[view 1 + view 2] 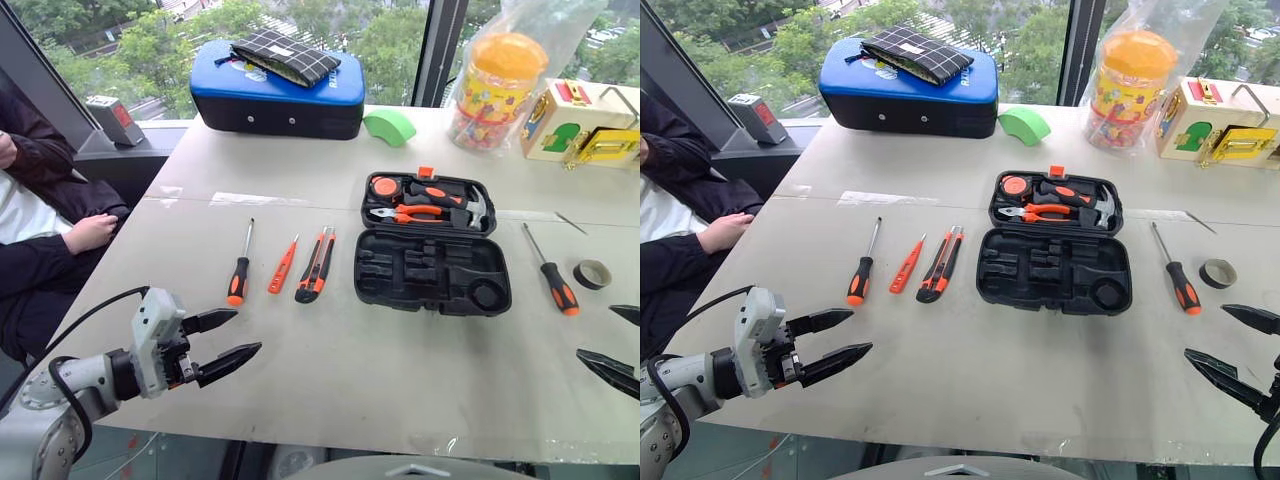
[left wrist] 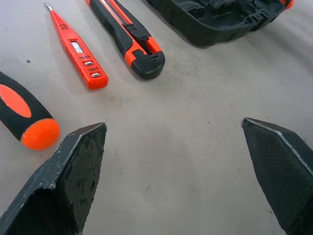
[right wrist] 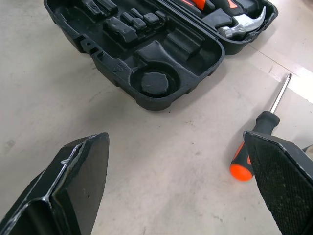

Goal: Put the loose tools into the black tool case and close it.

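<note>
the black tool case [image 1: 432,272] lies open and flat on the table, its near half showing empty shaped recesses, its far half holding orange-handled pliers, a hammer and a round orange tape. to its left lie, side by side, a black-and-orange screwdriver [image 1: 240,268], a slim orange tester screwdriver [image 1: 282,266] and an orange-black utility knife [image 1: 316,266]. to its right lie a second screwdriver [image 1: 551,272] and, just beyond, a small dark tape roll [image 1: 592,273].

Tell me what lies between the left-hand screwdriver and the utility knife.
The slim orange tester screwdriver lies between the left-hand screwdriver and the utility knife, apart from both, as the left eye view shows.
</note>
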Available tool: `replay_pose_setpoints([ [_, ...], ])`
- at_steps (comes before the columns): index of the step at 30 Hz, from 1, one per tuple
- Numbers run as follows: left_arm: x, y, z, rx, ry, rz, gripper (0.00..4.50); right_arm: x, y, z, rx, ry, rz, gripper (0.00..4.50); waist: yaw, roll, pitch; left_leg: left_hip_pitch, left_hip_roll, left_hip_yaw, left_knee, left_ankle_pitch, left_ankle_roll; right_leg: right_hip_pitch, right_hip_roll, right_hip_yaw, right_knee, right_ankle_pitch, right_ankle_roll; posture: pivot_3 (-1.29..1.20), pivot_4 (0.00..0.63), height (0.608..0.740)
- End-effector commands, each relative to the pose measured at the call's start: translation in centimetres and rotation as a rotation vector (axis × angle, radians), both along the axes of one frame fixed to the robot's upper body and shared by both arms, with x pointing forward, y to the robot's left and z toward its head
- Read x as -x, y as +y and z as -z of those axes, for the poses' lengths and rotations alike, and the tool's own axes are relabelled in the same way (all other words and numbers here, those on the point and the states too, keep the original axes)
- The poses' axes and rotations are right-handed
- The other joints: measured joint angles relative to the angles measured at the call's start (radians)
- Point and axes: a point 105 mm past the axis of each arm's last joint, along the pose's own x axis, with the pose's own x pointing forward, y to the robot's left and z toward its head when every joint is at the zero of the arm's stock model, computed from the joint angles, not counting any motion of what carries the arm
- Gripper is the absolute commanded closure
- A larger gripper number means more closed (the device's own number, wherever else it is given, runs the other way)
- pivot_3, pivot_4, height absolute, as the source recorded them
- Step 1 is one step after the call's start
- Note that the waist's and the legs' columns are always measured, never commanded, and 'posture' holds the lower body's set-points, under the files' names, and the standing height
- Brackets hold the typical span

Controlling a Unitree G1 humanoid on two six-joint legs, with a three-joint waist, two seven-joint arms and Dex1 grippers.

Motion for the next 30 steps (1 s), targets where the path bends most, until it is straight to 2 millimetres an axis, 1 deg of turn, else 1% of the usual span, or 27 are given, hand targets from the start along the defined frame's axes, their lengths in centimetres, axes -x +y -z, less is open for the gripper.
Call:
replay_pose_setpoints([
  [1, -1.5, -0.6, -1.3, 0.013, -0.089, -0.054, 0.0, -1.0, 1.7, -1.8, -0.002, -0.098, -0.013, 0.05, 0.0, 0.0, 0.0, 0.0, 0.0, 0.0, 0.0, 0.0, 0.0, 0.0, 0.0, 0.0, 0.0, 0.0, 0.0, 0.0, 0.15, 0.74],
  [2, -2.6, -1.2, -1.7, 0.051, -0.114, -0.11, 0.0, -1.8, 3.2, -2.5, -0.021, -0.144, -0.029, 0.05, 0.001, 0.001, 0.0, 0.0, 0.0, 0.0, 0.0, 0.0, 0.0, 0.0, 0.0, 0.0, 0.0, 0.0, 0.0, 0.0, 0.15, 0.74],
  [4, -4.6, -1.3, -2.4, 0.082, -0.165, -0.249, 0.0, -2.6, 5.7, -3.7, -0.061, -0.208, -0.074, 0.05, 0.001, 0.003, 0.002, -0.001, 0.0, 0.0, 0.002, 0.0, 0.0, 0.001, 0.0, 0.001, 0.001, 0.0, 0.0, 0.0, 0.15, 0.74],
  [5, -5.2, -1.0, -2.5, 0.085, -0.17, -0.313, 0.0, -2.7, 6.4, -4.0, -0.074, -0.221, -0.093, 0.05, 0.0, 0.001, 0.002, -0.002, 0.0, 0.0, 0.002, 0.0, 0.0, 0.002, 0.0, 0.001, 0.002, 0.0, 0.001, 0.0, 0.15, 0.74],
  [6, -5.9, -0.4, -2.8, 0.076, -0.173, -0.401, 0.0, -2.9, 7.5, -4.6, -0.105, -0.236, -0.128, 0.05, 0.0, -0.002, 0.0, -0.001, 0.0, 0.0, 0.002, 0.0, 0.0, 0.002, 0.0, 0.001, 0.002, 0.0, 0.002, 0.0, 0.15, 0.74],
  [7, -6.8, 0.3, -3.0, 0.064, -0.166, -0.523, 0.0, -2.9, 9.1, -5.3, -0.132, -0.251, -0.191, 0.05, 0.0, -0.004, -0.001, 0.0, 0.0, 0.0, 0.002, 0.0, 0.0, 0.002, 0.001, 0.001, 0.003, 0.002, 0.004, 0.0, 0.15, 0.74],
  [8, -7.3, 0.8, -3.2, 0.055, -0.156, -0.606, 0.0, -2.9, 10.1, -5.7, -0.148, -0.259, -0.233, 0.05, -0.001, -0.005, -0.001, 0.0, 0.001, 0.0, 0.002, 0.0, 0.0, 0.004, 0.002, 0.001, 0.003, 0.003, 0.005, 0.0, 0.15, 0.74],
  [10, -7.8, 1.5, -2.9, -0.03, -0.148, -0.693, 0.0, -2.8, 11.8, -6.1, -0.174, -0.251, -0.322, 0.05, -0.003, -0.008, -0.001, 0.0, 0.0, 0.0, 0.003, 0.0, 0.0, 0.001, 0.002, 0.002, 0.003, 0.003, 0.005, 0.0, 0.15, 0.74],
  [11, -7.9, 1.7, -2.7, -0.046, -0.13, -0.727, 0.0, -2.7, 12.5, -6.2, -0.182, -0.246, -0.364, 0.05, -0.003, -0.008, -0.001, 0.001, 0.0, 0.0, 0.003, 0.0, 0.0, 0.001, 0.003, 0.002, 0.003, 0.003, 0.005, 0.0, 0.15, 0.74],
  [13, -8.1, 1.5, -2.1, -0.076, -0.101, -0.755, 0.0, -2.8, 13.5, -6.5, -0.2, -0.244, -0.423, 0.05, -0.002, -0.008, -0.001, 0.001, 0.0, -0.001, 0.002, 0.0, 0.0, 0.001, 0.003, 0.002, 0.002, 0.003, 0.005, 0.0, 0.15, 0.74],
  [15, -8.1, 1.3, -1.4, -0.09, -0.068, -0.768, 0.0, -2.9, 13.8, -6.5, -0.205, -0.242, -0.454, 0.05, 0.0, -0.008, -0.001, 0.0, 0.0, -0.001, 0.002, 0.0, 0.0, 0.001, 0.003, 0.002, 0.001, 0.003, 0.005, 0.0, 0.15, 0.74],
  [18, -7.7, 1.2, 0.6, -0.142, 0.006, -0.787, 0.0, -3.0, 13.6, -6.1, -0.205, -0.241, -0.473, 0.05, 0.002, -0.009, -0.001, -0.001, -0.001, -0.002, 0.002, 0.0, 0.0, 0.001, 0.002, 0.002, 0.001, 0.003, 0.005, 0.0, 0.15, 0.74],
  [19, -7.6, 1.2, 0.9, -0.15, 0.018, -0.791, 0.0, -3.0, 13.5, -6.0, -0.206, -0.24, -0.475, 0.05, 0.002, -0.009, -0.001, -0.001, -0.001, -0.003, 0.002, 0.0, 0.0, 0.001, 0.002, 0.002, 0.001, 0.003, 0.005, 0.0, 0.15, 0.74],
  [20, -7.5, 1.1, 1.5, -0.157, 0.035, -0.798, 0.0, -3.0, 13.1, -5.7, -0.204, -0.235, -0.475, 0.05, 0.002, -0.009, -0.001, -0.001, -0.001, -0.002, 0.002, 0.0, 0.0, 0.001, 0.002, 0.002, 0.001, 0.003, 0.005, 0.0, 0.15, 0.74],
  [21, -7.3, 1.0, 1.9, -0.162, 0.047, -0.802, 0.55, -2.9, 12.8, -5.4, -0.202, -0.231, -0.475, 0.0, 0.002, -0.01, -0.001, -0.001, -0.001, -0.002, 0.002, 0.0, 0.0, 0.002, 0.002, 0.002, 0.001, 0.003, 0.005, 0.0, 0.15, 0.74],
  [22, -7.2, 0.9, 2.1, -0.164, 0.046, -0.796, 0.81, -2.8, 12.5, -5.0, -0.2, -0.227, -0.472, 0.0, 0.001, -0.009, -0.002, 0.0, -0.001, -0.002, 0.002, 0.0, 0.0, 0.002, 0.002, 0.002, 0.001, 0.003, 0.004, 0.0, 0.15, 0.74],
  [23, -7.0, 0.8, 2.4, -0.163, 0.048, -0.795, 1.29, -2.7, 12.2, -4.7, -0.199, -0.225, -0.47, 0.0, 0.001, -0.008, -0.002, 0.0, -0.001, -0.002, 0.002, 0.0, 0.0, 0.002, 0.002, 0.002, 0.001, 0.003, 0.004, 0.0, 0.15, 0.74],
  [24, -7.0, 0.8, 2.5, -0.161, 0.047, -0.794, 1.69, -2.7, 12.1, -4.5, -0.198, -0.225, -0.47, 0.0, 0.0, -0.007, -0.002, 0.0, -0.001, -0.002, 0.002, 0.0, 0.0, 0.002, 0.002, 0.003, 0.001, 0.003, 0.004, 0.0, 0.15, 0.74],
  [25, -6.9, 0.7, 2.4, -0.157, 0.039, -0.778, 2.3, -2.6, 11.9, -4.2, -0.199, -0.225, -0.465, 0.0, 0.0, -0.006, -0.003, 0.0, -0.001, -0.002, 0.002, 0.0, 0.0, 0.002, 0.002, 0.003, 0.001, 0.003, 0.004, 0.0, 0.15, 0.74],
  [26, -6.9, 0.5, 2.3, -0.147, 0.026, -0.764, 2.58, -2.5, 11.7, -3.9, -0.201, -0.225, -0.458, 0.0, 0.0, -0.006, -0.003, 0.001, -0.001, -0.001, 0.002, 0.0, 0.0, 0.002, 0.002, 0.003, 0.001, 0.003, 0.004, 0.0, 0.15, 0.74],
  [27, -7.0, 0.4, 2.1, -0.137, 0.015, -0.755, 3.07, -2.5, 11.4, -3.7, -0.201, -0.227, -0.45, 0.0, 0.0, -0.006, -0.003, 0.001, -0.001, -0.001, 0.002, 0.0, 0.0, 0.002, 0.002, 0.003, 0.002, 0.003, 0.004, 0.0, 0.15, 0.74],
  [28, -7.1, 0.4, 1.9, -0.125, 0.005, -0.751, 3.45, -2.5, 11.3, -3.5, -0.202, -0.23, -0.442, 0.0, 0.0, -0.005, -0.003, 0.001, -0.001, -0.002, 0.002, 0.0, 0.0, 0.002, 0.002, 0.003, 0.002, 0.003, 0.004, 0.0, 0.15, 0.74],
  [29, -7.3, 0.3, 1.3, -0.078, -0.009, -0.747, 3.74, -2.5, 11.0, -3.2, -0.202, -0.234, -0.429, 0.0, 0.0, -0.005, -0.003, 0.001, -0.001, -0.001, 0.002, 0.0, 0.0, 0.002, 0.002, 0.003, 0.002, 0.003, 0.004, 0.0, 0.15, 0.74],
  [30, -7.7, 0.2, 0.6, -0.023, -0.025, -0.737, 3.7, -2.5, 10.8, -3.0, -0.199, -0.239, -0.416, 0.0, 0.0, -0.005, -0.003, 0.001, -0.001, -0.001, 0.003, 0.0, 0.0, 0.002, 0.002, 0.003, 0.002, 0.003, 0.004, 0.0, 0.15, 0.74],
])
